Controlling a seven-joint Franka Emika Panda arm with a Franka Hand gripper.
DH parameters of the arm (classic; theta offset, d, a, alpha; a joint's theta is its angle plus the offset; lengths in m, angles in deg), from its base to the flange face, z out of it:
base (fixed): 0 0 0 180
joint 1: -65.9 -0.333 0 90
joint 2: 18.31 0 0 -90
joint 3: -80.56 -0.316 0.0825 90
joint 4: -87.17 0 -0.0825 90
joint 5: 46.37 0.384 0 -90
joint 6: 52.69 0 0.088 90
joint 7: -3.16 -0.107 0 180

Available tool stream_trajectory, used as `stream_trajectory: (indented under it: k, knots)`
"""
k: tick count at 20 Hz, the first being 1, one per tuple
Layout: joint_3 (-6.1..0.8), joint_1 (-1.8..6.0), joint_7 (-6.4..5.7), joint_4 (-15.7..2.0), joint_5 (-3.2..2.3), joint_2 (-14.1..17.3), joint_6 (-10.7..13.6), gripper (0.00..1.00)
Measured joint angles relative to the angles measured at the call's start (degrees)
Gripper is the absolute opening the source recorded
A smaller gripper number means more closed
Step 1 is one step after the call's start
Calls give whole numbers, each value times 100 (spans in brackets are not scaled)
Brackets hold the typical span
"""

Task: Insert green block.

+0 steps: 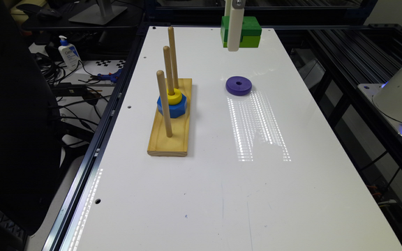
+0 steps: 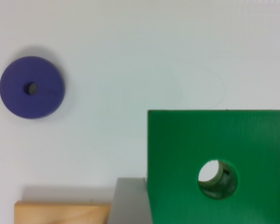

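Observation:
The green block [image 1: 246,31], dark green over lime green, hangs high above the far end of the white table [image 1: 222,191], with my gripper [image 1: 240,44] shut on it. One white finger [image 1: 235,28] crosses its front face. In the wrist view the green block [image 2: 217,163] is close up and level, its round hole showing. To the exterior view's left, the wooden base [image 1: 169,139] carries three upright pegs. The near peg [image 1: 163,101] and far peg [image 1: 172,52] are bare. The middle peg [image 1: 168,66] holds a blue hexagonal piece [image 1: 176,108] and a yellow ring [image 1: 176,97].
A purple disc [image 1: 238,85] lies flat on the table to the right of the base, seen again as the purple disc [image 2: 31,87] below the wrist. A corner of the wooden base [image 2: 60,212] shows there too. The robot's white pedestal [image 1: 401,94] stands at the exterior view's right.

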Motion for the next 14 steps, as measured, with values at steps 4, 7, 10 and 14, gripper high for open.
stream_trajectory:
  k: [4, 7, 10, 14]
  knots:
    - [0, 0, 0, 0, 0, 0, 0, 0]
    - [0, 1, 0, 11, 0, -1, 0, 0]
    - [0, 2, 0, 11, 0, -1, 0, 0]
    - [0, 2, 0, 12, 0, -1, 0, 0]
